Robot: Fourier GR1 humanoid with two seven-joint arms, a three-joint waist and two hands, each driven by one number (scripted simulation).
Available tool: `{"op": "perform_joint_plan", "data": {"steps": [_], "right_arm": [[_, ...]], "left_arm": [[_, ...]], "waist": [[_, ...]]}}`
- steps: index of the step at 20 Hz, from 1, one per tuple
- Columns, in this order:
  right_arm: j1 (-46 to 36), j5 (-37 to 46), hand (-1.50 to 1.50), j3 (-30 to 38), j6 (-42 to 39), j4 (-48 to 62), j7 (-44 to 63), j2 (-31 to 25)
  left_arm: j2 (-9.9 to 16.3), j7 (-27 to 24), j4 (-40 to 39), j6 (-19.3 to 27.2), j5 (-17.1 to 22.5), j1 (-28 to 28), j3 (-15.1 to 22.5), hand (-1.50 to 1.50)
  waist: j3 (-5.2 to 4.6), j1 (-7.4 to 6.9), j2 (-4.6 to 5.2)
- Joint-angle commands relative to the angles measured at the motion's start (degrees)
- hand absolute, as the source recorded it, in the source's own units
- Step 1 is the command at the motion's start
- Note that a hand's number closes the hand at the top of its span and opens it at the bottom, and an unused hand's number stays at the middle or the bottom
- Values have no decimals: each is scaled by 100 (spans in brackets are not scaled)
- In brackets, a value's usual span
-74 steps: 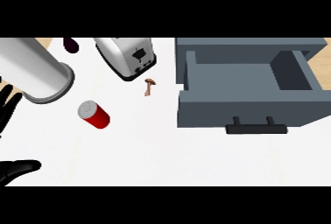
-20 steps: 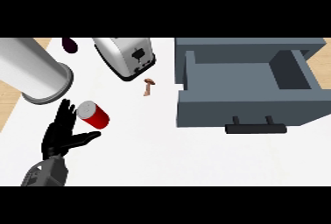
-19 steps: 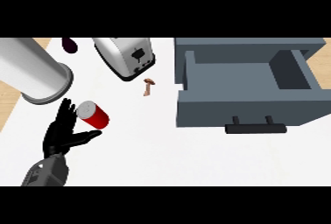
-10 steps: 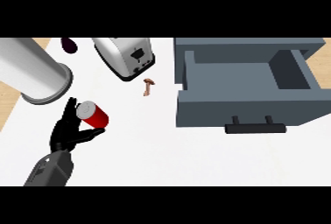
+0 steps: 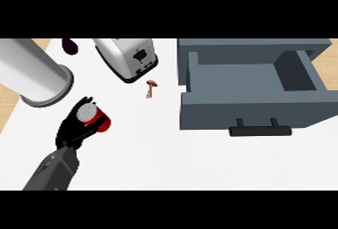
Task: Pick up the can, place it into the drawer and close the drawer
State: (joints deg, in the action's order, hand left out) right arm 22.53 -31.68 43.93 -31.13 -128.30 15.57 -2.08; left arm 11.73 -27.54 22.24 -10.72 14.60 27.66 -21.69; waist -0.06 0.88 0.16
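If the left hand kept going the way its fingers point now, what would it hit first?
The left hand is already curled round the red can, pointing up and slightly right. Beyond the can, the toaster looks like the next thing in line, though depth is uncertain.

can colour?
Red body with a silver-grey top; the can shows in the head view, with the left hand curled round it.

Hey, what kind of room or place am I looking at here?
Most likely a kitchen counter: a toaster stands at the back of a white countertop, a grey drawer unit sits open beside it, and a hand is on a red can.
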Motion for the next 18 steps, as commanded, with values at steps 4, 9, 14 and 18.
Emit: {"op": "perform_joint_plan", "data": {"steps": [4, 9, 14, 18], "right_arm": [[-159, 199, -150, -1, -59, 164, 15, 74], [-147, -515, -150, 132, 163, -60, 505, -232], [59, -96, -150, 135, -121, -71, 88, 194], [252, 3, -150, -121, 57, -91, -142, 206]], "left_arm": [[-32, 199, -7, -668, 164, 131, 111, 150], [-140, -87, -32, -716, 114, 617, 181, 150], [-286, 391, 913, -758, 339, 395, 344, 150], [-783, 673, 1851, -60, 358, 25, 599, 150]], "waist": [[4, -41, -11], [-1, 14, -1], [7, -58, -27], [9, -75, -32]]}}
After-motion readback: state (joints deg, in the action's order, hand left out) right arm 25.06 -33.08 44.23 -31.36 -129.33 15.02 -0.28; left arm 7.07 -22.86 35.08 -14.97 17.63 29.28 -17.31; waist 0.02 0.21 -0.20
